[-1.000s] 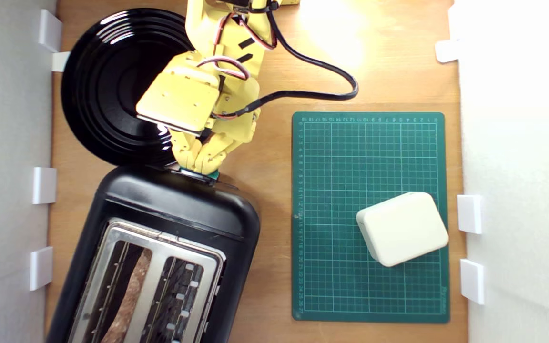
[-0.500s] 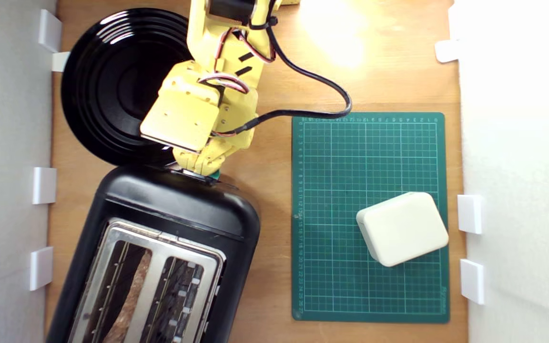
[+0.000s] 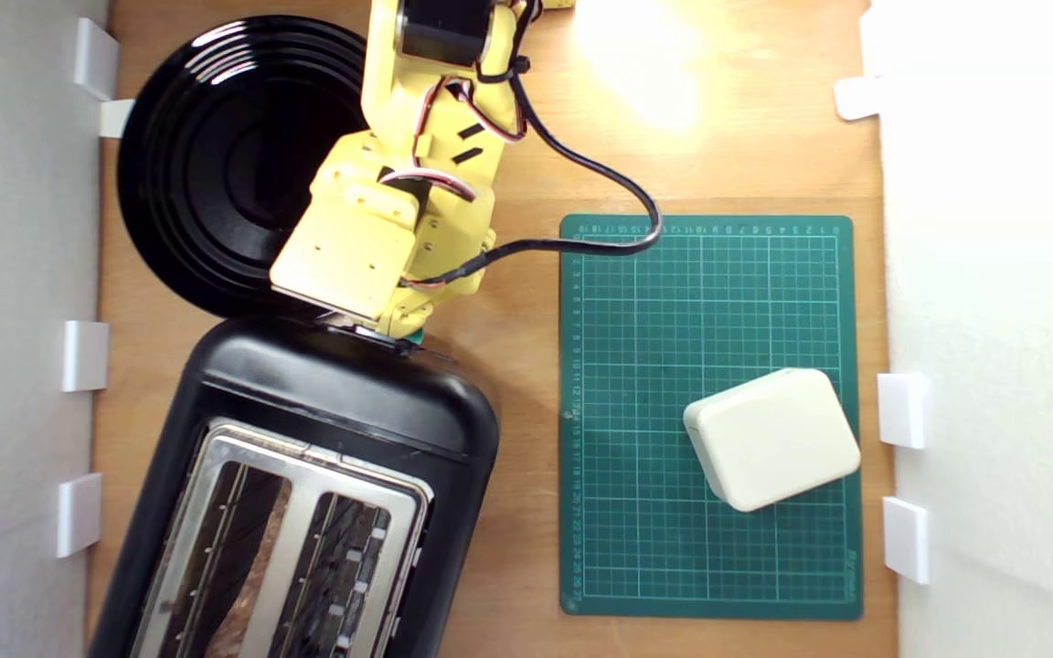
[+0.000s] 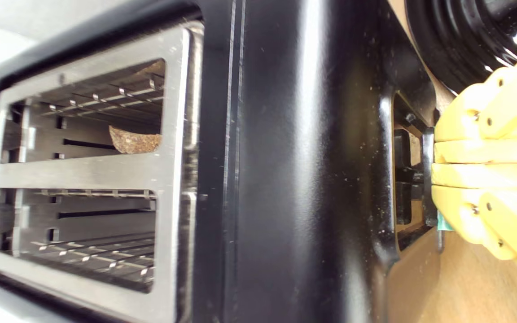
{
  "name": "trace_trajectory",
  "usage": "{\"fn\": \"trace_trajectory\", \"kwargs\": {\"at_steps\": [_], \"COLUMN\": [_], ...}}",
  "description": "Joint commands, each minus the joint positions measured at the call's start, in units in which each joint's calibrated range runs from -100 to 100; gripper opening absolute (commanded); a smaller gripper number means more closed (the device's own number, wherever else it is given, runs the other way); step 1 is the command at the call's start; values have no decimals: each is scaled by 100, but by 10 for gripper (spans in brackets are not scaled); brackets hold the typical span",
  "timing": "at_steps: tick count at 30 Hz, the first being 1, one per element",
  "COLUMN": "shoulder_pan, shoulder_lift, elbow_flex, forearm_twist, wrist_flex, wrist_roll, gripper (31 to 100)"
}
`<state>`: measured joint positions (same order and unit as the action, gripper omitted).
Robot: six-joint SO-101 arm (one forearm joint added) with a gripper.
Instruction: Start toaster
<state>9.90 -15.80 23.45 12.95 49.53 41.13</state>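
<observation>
The two-slot toaster (image 3: 307, 493) is set at seven o'clock on the desk (image 3: 526, 137), its end face turned toward the arm. The hand (image 4: 435, 163), clenched with fingers together, is pressed upon the teal lever knob (image 3: 413, 338), so that bread (image 4: 133, 140) can be lowered.

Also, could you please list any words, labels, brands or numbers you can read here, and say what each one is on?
Cutting mat: small numbers run along its top and left edges, too blurred to read; a tiny mark at its lower right edge is also illegible.
Toaster: none visible.
Cream box: none visible.
</observation>
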Motion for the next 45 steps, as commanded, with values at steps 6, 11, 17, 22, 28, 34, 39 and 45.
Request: {"fn": "trace_trajectory", "kwargs": {"at_steps": [6, 11, 17, 22, 28, 34, 39, 45], "shoulder_pan": [18, 10, 26, 34, 42, 50, 42, -13], "shoulder_lift": [89, 131, 489, 714, 789, 922, 1272, 1538], "elbow_flex": [377, 558, 568, 731, 1131, 1594, 1631, 1649], "forearm_twist": [-66, -310, -282, -226, -207, -207, -207, -207], "wrist_flex": [45, 36, -92, -418, -966, -1480, -1566, -1566], "wrist_roll": [-26, 11, 5, 11, 16, 16, -16, -26], "gripper": [313, 313, 313, 313, 313, 313, 313, 313]}}
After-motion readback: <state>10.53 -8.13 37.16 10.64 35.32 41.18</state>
